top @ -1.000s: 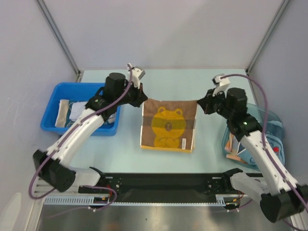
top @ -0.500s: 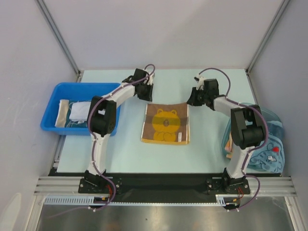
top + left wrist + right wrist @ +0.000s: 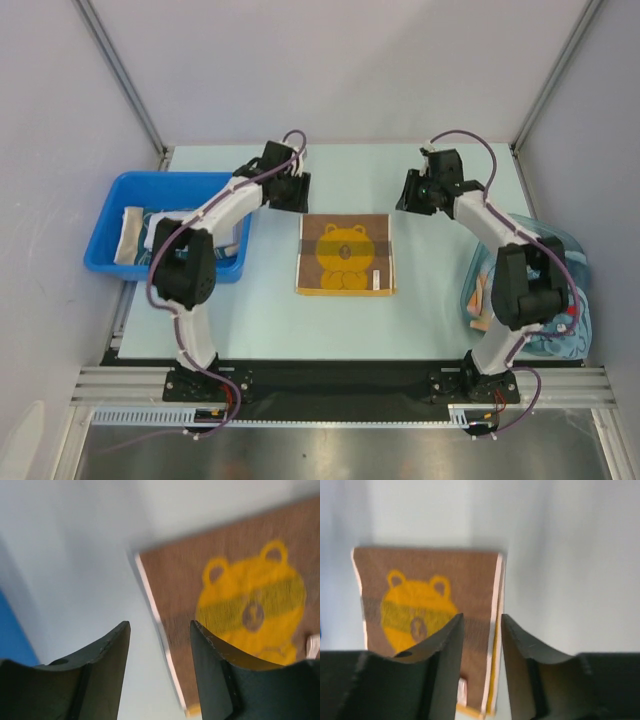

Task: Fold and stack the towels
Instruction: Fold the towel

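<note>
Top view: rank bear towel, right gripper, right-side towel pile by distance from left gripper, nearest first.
1. bear towel, table centre, its far left corner right by the left gripper.
2. right gripper, opposite, past the towel's far right corner.
3. towel pile, at the table's right edge.

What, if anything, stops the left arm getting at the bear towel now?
Probably nothing, so yes: the left tool hangs open by the towel's far left corner with nothing between them, and the right tool is off by the far right corner.
</note>
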Motion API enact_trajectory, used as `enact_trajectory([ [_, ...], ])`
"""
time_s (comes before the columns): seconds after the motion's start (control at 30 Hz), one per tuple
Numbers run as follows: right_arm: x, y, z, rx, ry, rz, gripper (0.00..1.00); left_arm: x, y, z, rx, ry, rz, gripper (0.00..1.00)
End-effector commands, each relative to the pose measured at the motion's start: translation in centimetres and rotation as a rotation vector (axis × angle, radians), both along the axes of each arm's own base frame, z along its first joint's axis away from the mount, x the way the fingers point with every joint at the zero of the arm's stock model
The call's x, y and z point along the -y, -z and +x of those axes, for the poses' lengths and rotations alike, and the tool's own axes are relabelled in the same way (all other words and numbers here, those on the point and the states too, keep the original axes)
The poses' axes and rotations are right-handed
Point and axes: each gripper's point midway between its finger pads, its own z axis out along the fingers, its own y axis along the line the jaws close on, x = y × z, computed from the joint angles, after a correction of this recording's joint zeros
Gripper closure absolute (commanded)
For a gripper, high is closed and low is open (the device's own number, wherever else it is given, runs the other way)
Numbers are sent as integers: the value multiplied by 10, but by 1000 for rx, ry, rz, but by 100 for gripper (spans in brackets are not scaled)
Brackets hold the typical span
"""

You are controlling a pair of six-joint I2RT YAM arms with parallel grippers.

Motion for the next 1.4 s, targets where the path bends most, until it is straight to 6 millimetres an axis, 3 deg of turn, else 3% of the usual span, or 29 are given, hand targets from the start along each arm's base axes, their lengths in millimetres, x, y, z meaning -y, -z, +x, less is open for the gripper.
enact_trajectory([
  [0.0, -4, 9, -73, -186, 82, 2, 65, 12, -24, -62, 1, -2, -12, 44],
  [0.03, -6, 7, -83, -188, 79, 6, 67, 9, -7, -83, -44, 2, 4, 44],
  [0.07, -11, 8, -92, -201, 80, 13, 68, 7, -19, -92, -17, -6, -7, 44],
  [0.1, -12, 13, -100, -222, 79, 6, 68, 10, -17, -103, -23, -3, -9, 44],
  [0.13, -19, 25, -116, -258, 53, -9, 69, 7, -4, -121, -65, -6, -16, 45],
  [0.2, -20, 36, -131, -295, 55, -31, 71, 10, -10, -136, -41, -8, -59, 46],
  [0.23, -25, 48, -144, -325, 33, -46, 71, 3, 7, -148, -79, -36, -50, 47],
  [0.3, -30, 55, -152, -328, 31, -43, 72, -1, 12, -155, -71, -57, -69, 48],
  [0.43, -30, 71, -169, -355, 33, -85, 73, -7, 40, -175, -142, -79, -75, 51],
  [0.67, -33, 85, -177, -367, 20, -87, 74, -5, 63, -180, -168, -105, -100, 52],
  [0.97, -33, 97, -177, -379, 24, -90, 73, -5, 85, -188, -221, -115, -98, 59],
  [1.17, -31, 111, -179, -396, 27, -107, 74, -6, 86, -189, -220, -121, -99, 69],
  [1.37, -35, 106, -175, -379, 22, -97, 81, -2, 88, -190, -237, -111, -108, 84],
])
